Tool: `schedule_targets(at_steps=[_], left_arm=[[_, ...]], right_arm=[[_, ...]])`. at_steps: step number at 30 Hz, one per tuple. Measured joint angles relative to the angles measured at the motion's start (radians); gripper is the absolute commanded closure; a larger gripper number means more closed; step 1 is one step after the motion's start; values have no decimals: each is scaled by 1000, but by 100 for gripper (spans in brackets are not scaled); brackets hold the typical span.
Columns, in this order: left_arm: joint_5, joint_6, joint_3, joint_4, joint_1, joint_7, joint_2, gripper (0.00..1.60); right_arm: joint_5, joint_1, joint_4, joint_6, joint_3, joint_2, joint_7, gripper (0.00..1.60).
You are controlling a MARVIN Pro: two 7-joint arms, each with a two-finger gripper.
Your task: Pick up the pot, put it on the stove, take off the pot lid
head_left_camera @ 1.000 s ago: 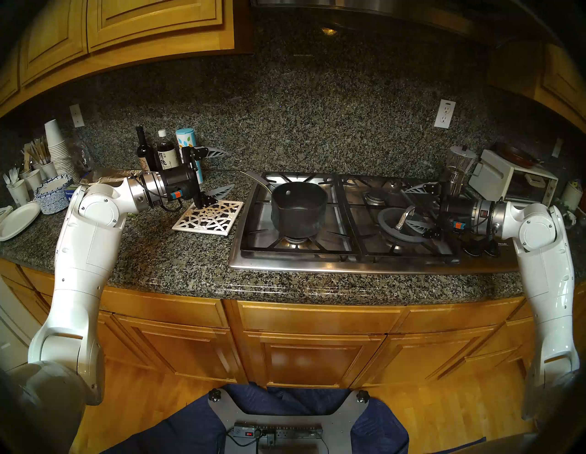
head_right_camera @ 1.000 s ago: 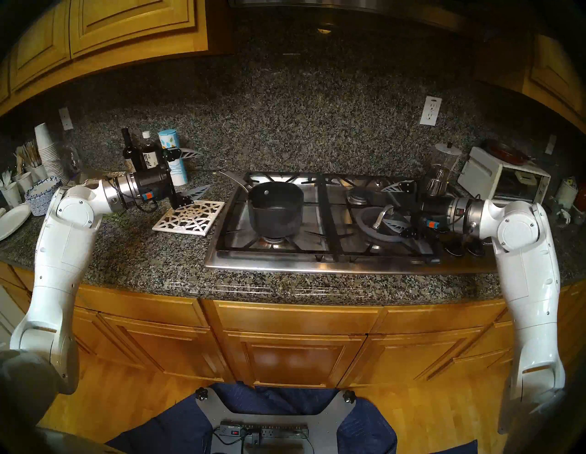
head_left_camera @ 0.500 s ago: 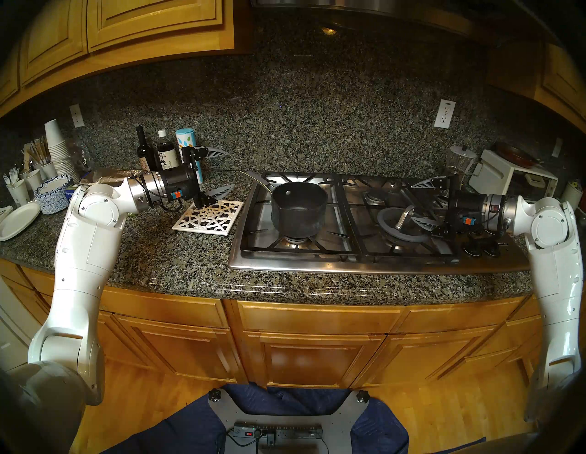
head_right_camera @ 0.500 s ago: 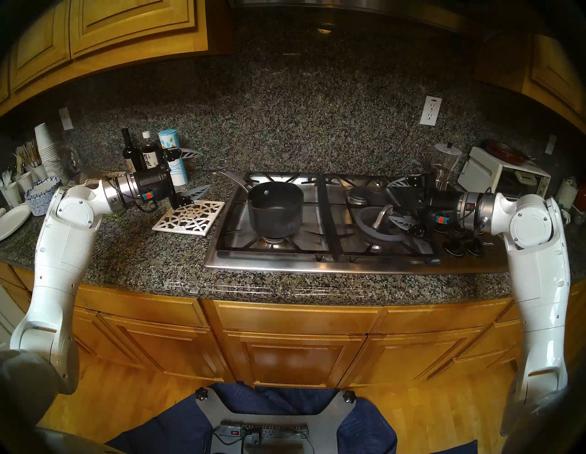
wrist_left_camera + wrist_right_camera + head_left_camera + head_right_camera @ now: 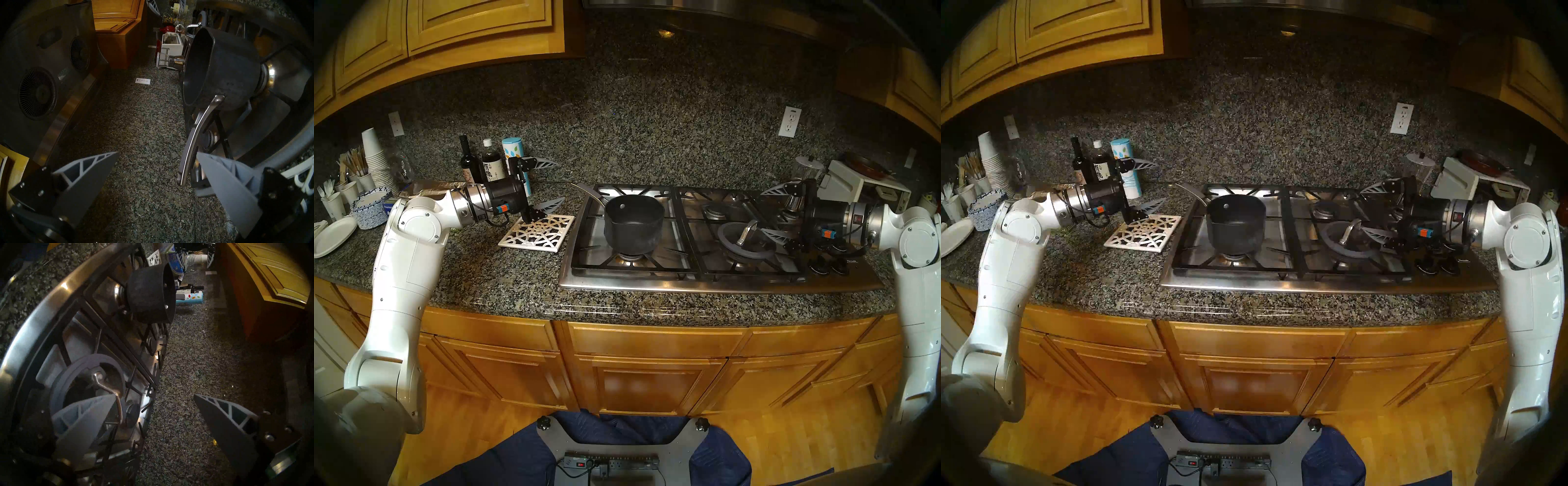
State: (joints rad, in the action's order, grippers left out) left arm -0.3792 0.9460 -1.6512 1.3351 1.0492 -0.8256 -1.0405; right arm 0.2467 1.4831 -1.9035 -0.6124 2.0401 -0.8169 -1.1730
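Pot [image 5: 634, 224] sits uncovered on the stove's [image 5: 721, 283] front-left burner; lid [image 5: 746, 239] lies flat at its 3 o'clock on the grate. Both the left gripper [image 5: 548, 185] and right gripper [image 5: 770, 213] are spread, empty; task appears complete

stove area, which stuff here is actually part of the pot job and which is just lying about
Part of the job: pot, uncovered on the stove; pot lid lying on the grate; left gripper and right gripper, both open.

Just lying about: white trivet, bottles, paper cups, toaster oven, coffee maker.
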Motion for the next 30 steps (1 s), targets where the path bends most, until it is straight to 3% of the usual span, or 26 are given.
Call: schedule_targets(at_steps=[14,30], left_arm=[[0,0,0,0,0,0,0,0],[0,0,0,0,0,0,0,0]], right_arm=[[-18,52,-157,130,91,-28,-55,0],[25,60,-203,185,113,-49,-74,0]])
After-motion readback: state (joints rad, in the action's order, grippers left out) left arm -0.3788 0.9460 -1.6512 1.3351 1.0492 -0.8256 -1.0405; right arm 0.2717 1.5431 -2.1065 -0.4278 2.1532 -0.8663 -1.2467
